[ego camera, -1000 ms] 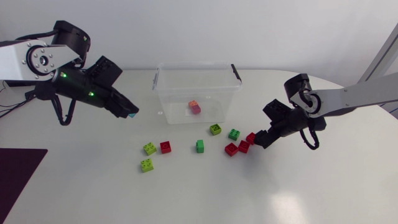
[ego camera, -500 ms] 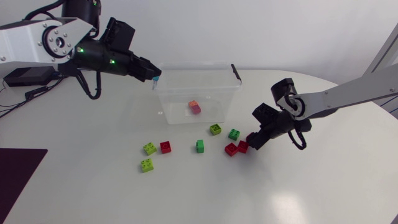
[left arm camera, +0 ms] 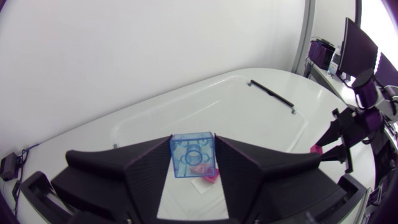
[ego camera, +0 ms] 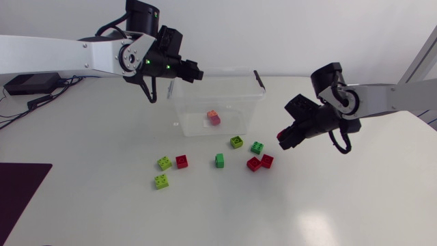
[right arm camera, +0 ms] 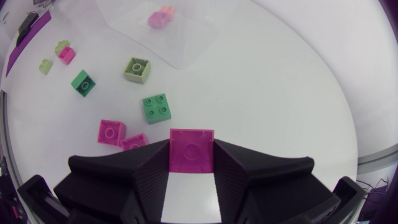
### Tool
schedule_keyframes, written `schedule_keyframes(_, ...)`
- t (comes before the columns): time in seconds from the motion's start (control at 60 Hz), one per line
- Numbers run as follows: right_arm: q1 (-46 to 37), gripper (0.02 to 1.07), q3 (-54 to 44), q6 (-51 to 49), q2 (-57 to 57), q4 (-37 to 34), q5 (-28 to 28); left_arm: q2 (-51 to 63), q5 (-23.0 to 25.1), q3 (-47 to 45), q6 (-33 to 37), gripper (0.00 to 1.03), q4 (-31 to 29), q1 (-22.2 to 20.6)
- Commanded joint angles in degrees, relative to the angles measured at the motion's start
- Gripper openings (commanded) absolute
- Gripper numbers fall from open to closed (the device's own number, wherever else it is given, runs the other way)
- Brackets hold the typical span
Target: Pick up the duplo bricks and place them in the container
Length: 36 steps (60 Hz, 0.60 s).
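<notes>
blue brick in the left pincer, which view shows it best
The left wrist view: the blue brick sits large and close, held in the left pincer. In the head view it is too small to tell; the right wrist view misses it.

My left gripper (ego camera: 196,72), arm extended from the left, was clamped on a blue brick (left arm camera: 194,155); my right gripper (ego camera: 283,137) was likewise clamped on a red brick (right arm camera: 191,149).

Left claw (left arm camera: 194,158) hangs over the container (left arm camera: 261,118), a duplo brick (left arm camera: 194,154) between its fingers. A stacked brick pair (left arm camera: 206,174) lies inside, beneath it. Right claw (right arm camera: 191,144) grips a second brick (right arm camera: 191,152). Two touching bricks (right arm camera: 112,132) lie just beside it, a four-stud brick (right arm camera: 156,107) ahead, and other loose bricks (right arm camera: 82,83) farther ahead.
</notes>
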Motion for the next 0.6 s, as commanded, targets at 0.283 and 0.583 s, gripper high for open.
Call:
schedule_keyframes(0.283,6.4,0.27,10.3,6.2,-9.0,-6.4,0.1,-9.4,-2.7,-7.5,-1.1,0.92,-2.9,6.0)
schedule_keyframes(0.583,10.3,0.27,24.7,13.2,-2.1,-6.0,0.2,-20.7,4.2,-22.3,10.4,0.92,-11.4,12.8)
